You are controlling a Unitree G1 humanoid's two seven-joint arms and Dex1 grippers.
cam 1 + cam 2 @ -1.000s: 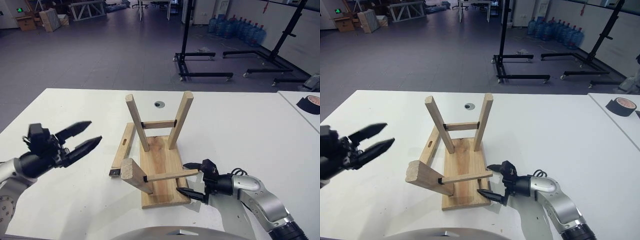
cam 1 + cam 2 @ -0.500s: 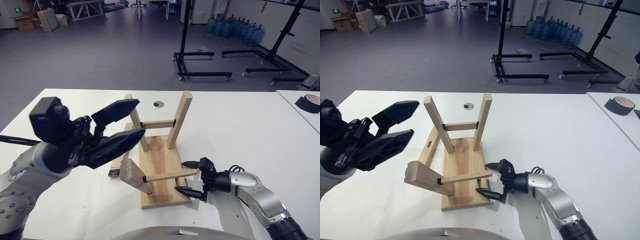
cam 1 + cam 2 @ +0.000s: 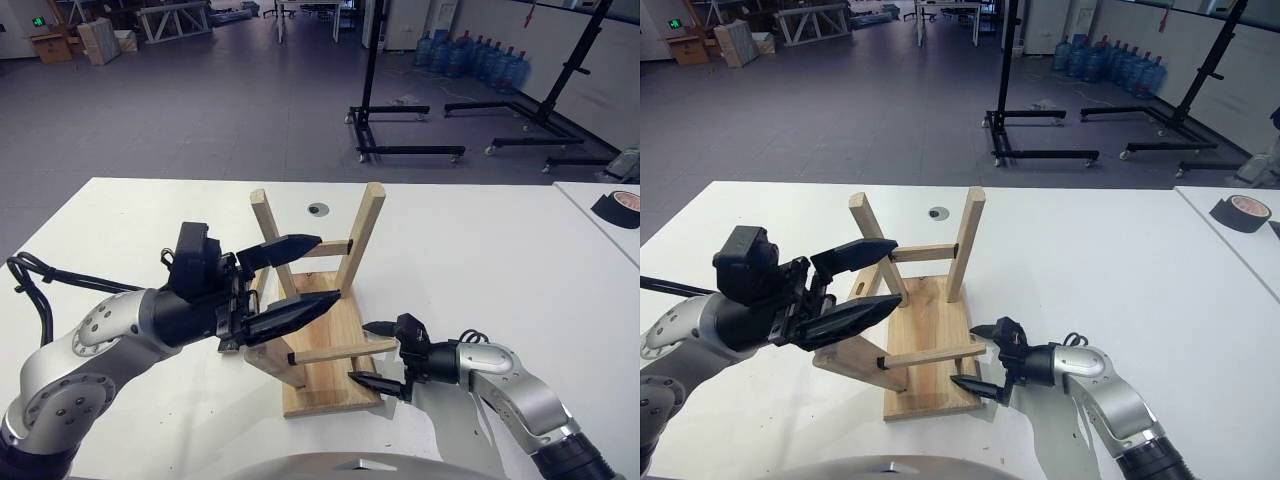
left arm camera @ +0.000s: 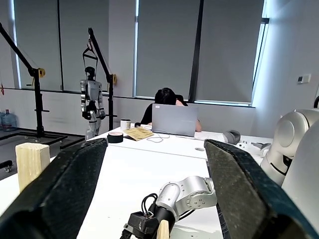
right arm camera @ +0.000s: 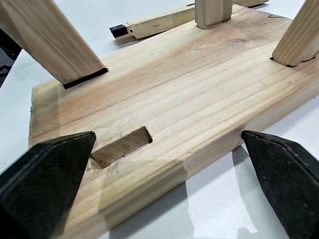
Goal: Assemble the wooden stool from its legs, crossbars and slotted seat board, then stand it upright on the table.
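The right gripper point(image 3: 360, 352) is spread wide and holds nothing. Its two black fingers straddle the near right corner of the seat board point(image 3: 322, 320). In its wrist view one fingertip point(image 5: 55, 164) lies next to the empty slot point(image 5: 122, 145) cut at that corner, and the other lies past the board's edge (whether either touches the wood I cannot tell).

The left gripper point(image 3: 329, 268) is also wide open and empty. It is held over the board's left half with its fingers pointing toward the robot's right, and in the head views it partly covers the stool.

The board lies flat, underside up, on the white table point(image 3: 480, 250). Two far legs point(image 3: 362, 235) stand in it, splaying outward at the top, and the far crossbar point(image 3: 337, 246) joins them. The near leg point(image 3: 275, 362) leans out from the near left slot. From it the near crossbar point(image 3: 330, 350) runs to the right, and its free end is just beside the right gripper's upper finger. A loose leg point(image 5: 159, 22) with a black tip lies flat on the table along the board's left edge.

Farther out, a round cable hole point(image 3: 318, 210) sits in the tabletop behind the stool. A roll of black tape point(image 3: 618, 208) lies on the neighbouring table to the right. A green lit sign point(image 3: 38, 20) glows in the hall (its print is too small to read).
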